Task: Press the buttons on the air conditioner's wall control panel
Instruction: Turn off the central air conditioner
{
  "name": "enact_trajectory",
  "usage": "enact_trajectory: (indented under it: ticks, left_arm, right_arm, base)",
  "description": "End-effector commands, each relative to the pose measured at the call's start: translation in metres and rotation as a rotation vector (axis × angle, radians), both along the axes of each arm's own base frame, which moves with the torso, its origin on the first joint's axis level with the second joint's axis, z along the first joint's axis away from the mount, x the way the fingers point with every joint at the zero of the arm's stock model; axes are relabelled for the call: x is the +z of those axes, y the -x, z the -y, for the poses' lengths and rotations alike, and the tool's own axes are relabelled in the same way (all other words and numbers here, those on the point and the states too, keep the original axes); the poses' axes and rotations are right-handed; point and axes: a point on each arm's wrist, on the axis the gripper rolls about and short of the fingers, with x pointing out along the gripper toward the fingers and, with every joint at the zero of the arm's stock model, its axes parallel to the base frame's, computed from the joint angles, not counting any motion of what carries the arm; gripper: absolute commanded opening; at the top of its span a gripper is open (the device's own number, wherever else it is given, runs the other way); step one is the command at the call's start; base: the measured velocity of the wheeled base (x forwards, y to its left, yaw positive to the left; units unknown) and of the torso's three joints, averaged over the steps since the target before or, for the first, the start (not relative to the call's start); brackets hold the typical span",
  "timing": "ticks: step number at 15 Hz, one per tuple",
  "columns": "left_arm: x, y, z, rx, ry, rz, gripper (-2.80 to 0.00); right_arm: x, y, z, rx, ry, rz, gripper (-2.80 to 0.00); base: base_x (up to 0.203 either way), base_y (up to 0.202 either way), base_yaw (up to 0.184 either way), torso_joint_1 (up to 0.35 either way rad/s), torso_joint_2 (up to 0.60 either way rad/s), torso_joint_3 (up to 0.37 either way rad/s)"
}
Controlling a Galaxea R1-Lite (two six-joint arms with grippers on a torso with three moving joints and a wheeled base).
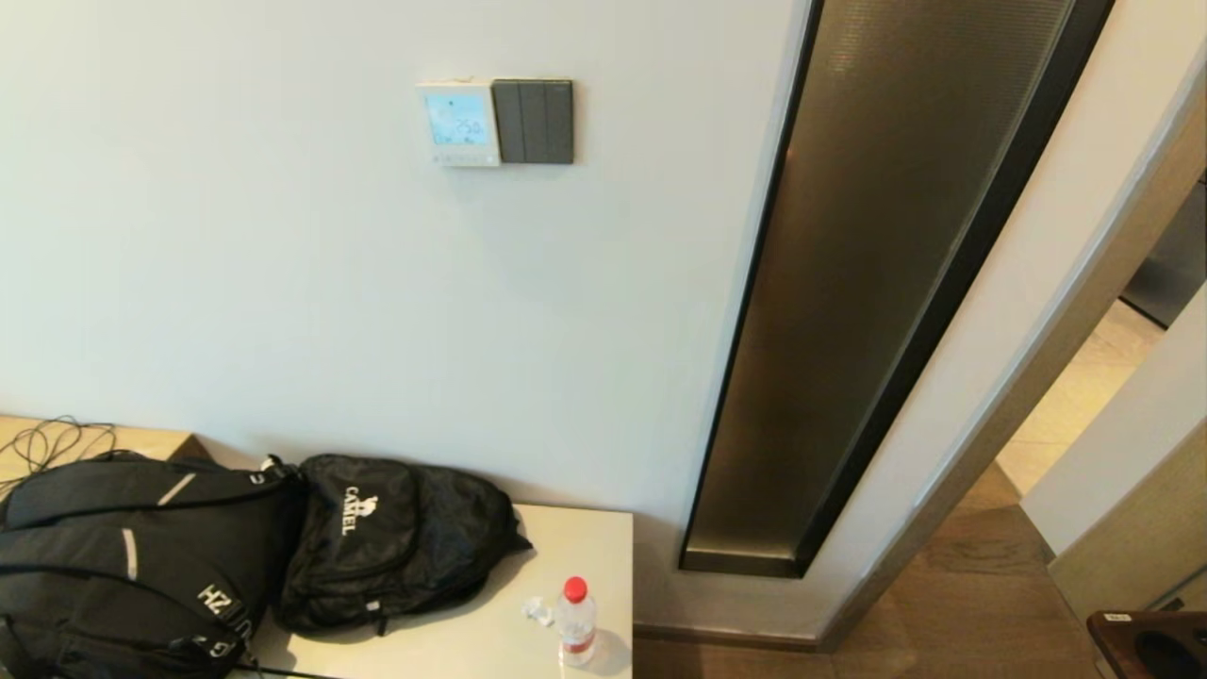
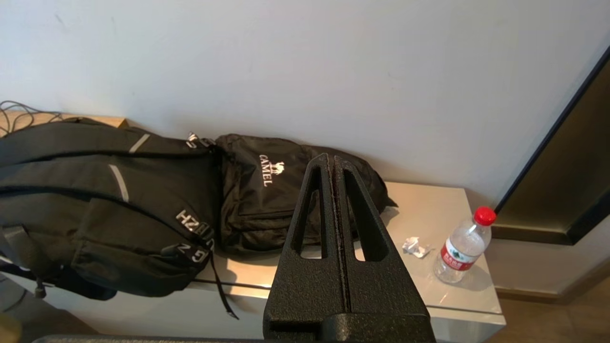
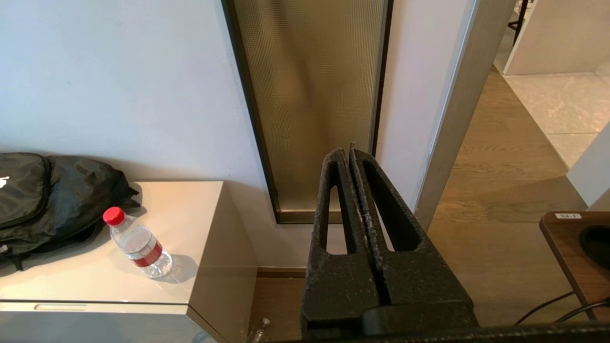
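The white wall control panel hangs high on the wall, its screen glowing light blue with digits. Its row of tiny pale buttons runs along its lower edge. It shows only in the head view. Neither arm shows in the head view. My left gripper is shut and empty, low down, pointing over the cabinet and the black bags. My right gripper is shut and empty, low down, pointing at the foot of the bronze wall panel. Both are far below the control panel.
A dark grey three-rocker switch plate adjoins the panel's right side. Below stand a beige cabinet with two black backpacks, a water bottle and a paper scrap. A tall bronze panel and a doorway lie to the right.
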Motion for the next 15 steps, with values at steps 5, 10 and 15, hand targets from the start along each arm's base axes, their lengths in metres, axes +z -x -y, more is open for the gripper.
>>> enact_trajectory:
  ticks: [5, 10, 15]
  left_arm:
    - [0.041, 0.009, 0.001, -0.032, 0.003, 0.092, -2.8]
    - [0.122, -0.028, 0.002, -0.128, 0.006, 0.042, -2.8]
    - [0.189, -0.128, 0.014, -0.213, 0.008, 0.014, -2.8]
  right_arm:
    - [0.0, 0.0, 0.0, 0.0, 0.0, -0.001, -2.8]
    - [0.0, 0.0, 0.0, 0.0, 0.0, -0.001, -2.8]
    - [0.0, 0.0, 0.0, 0.0, 0.0, -0.001, -2.8]
  base:
    - [0.0, 0.0, 0.0, 0.0, 0.0, 0.0]
    - [0.0, 0.0, 0.0, 0.0, 0.0, 0.0]
    - [0.0, 0.0, 0.0, 0.0, 0.0, 0.0]
